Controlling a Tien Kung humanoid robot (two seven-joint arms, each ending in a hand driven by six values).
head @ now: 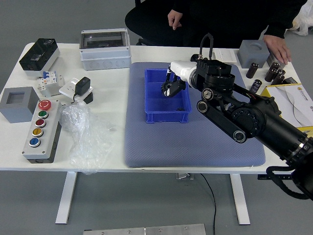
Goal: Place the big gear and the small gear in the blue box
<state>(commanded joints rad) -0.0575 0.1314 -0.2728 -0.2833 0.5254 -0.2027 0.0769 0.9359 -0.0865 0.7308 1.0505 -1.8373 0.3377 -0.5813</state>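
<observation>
1. A blue-grey mat [195, 147] is laid under the blue box [167, 117], sticking out on the near side.
2. Well off to the box's left, a button panel [48, 138] and some clear plastic [88, 139] can be seen.
3. A small dark piece [180, 109] is contained in the box, by its near right corner; can't be made out for sure as a gear.
4. The right hand [185, 72] is held over the box's right half. Whether it's clamped on anything can't be told, and the big gear can't be picked out.
5. Past the box, one person's hand [175, 19] is rested against dark clothing, the other [278, 48] is placed farther right, by the table's far edge.
</observation>
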